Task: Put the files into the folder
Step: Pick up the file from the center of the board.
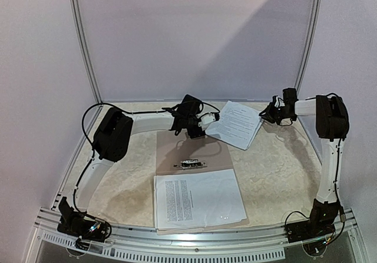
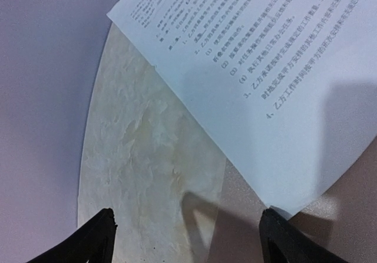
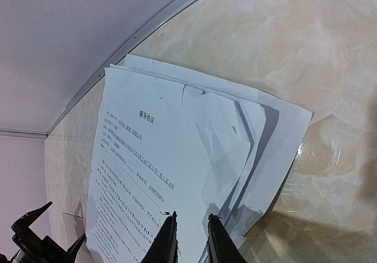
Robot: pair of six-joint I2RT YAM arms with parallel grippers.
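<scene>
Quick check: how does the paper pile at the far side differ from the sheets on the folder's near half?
The far pile lies askew, mostly on the table, with only a corner over the folder. The near sheets lie on the folder's near half, roughly square to it. The far pile is fanned, its sheets offset, while the near sheets look evenly stacked. Both are white paper with black print.

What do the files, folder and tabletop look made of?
Files: thin white matte paper, likely; corners curl and sheets crease. Folder: tan matte cardboard by its look, with a shiny metal-looking clip. Tabletop: cream, mottled, faintly glossy; stone-pattern laminate or cloth, unclear.
</scene>
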